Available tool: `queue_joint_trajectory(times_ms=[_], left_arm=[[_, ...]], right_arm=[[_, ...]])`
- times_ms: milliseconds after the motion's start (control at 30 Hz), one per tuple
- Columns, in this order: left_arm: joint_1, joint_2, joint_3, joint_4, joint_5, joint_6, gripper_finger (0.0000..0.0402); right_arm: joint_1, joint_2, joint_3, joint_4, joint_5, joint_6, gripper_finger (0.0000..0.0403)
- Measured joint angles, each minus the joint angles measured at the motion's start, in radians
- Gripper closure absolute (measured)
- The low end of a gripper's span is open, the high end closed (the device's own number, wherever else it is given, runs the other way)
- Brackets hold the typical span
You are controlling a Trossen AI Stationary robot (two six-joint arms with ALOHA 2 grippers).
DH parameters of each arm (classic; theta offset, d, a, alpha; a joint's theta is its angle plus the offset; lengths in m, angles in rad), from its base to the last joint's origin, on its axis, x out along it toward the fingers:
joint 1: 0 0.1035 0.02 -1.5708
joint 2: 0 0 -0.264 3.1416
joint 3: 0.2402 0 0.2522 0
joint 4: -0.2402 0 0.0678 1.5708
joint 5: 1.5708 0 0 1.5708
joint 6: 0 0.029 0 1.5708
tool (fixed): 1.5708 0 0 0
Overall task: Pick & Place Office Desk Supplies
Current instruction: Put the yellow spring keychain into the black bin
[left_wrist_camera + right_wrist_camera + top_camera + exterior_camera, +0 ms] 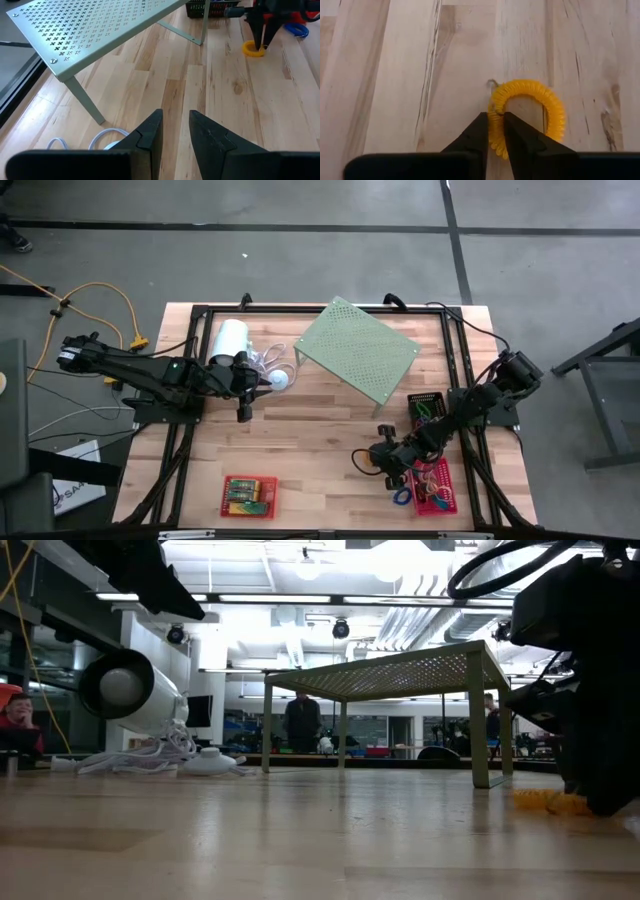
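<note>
I have the right gripper (pixel 493 131) down on the wooden table (pixel 310 450) at the lower right of the high view, its two dark fingers pinched onto the near rim of a yellow coiled spiral loop (pixel 529 113) lying flat just left of the red mesh basket (pixel 436 490). The left gripper (pixel 175 131) hovers at the centre left beside the white cylinder with a cord (pixel 231 340), fingers slightly apart and holding nothing. The pale green perforated metal shelf (pixel 357 351) stands between the arms, and a red tray with two green-white boxes (pixel 248 495) sits at the lower centre.

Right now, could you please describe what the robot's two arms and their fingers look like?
Both arms are dark, almost black, jointed links with black cables looping alongside. The left arm shows a small green light near its middle. The right arm looks alike. Each gripper ends in two flat, dark, wedge-shaped fingers tapering to narrow tips.
</note>
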Motion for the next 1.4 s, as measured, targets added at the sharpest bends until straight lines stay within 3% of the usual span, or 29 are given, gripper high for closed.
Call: queue_joint_trajectory(times_ms=[200,967,1400], left_arm=[[0.0,0.0,0.0,0.0,0.0,0.0,0.0313],[0.0,0.0,0.0,0.0,0.0,0.0,0.0313],[0.0,0.0,0.0,0.0,0.0,0.0,0.0313]], right_arm=[[0.0,0.0,0.0,0.002,0.0,0.0,0.0389],[0.0,-0.028,0.017,0.026,0.046,-0.035,0.0389],[0.0,-0.128,0.192,-0.324,0.104,-0.038,0.0389]])
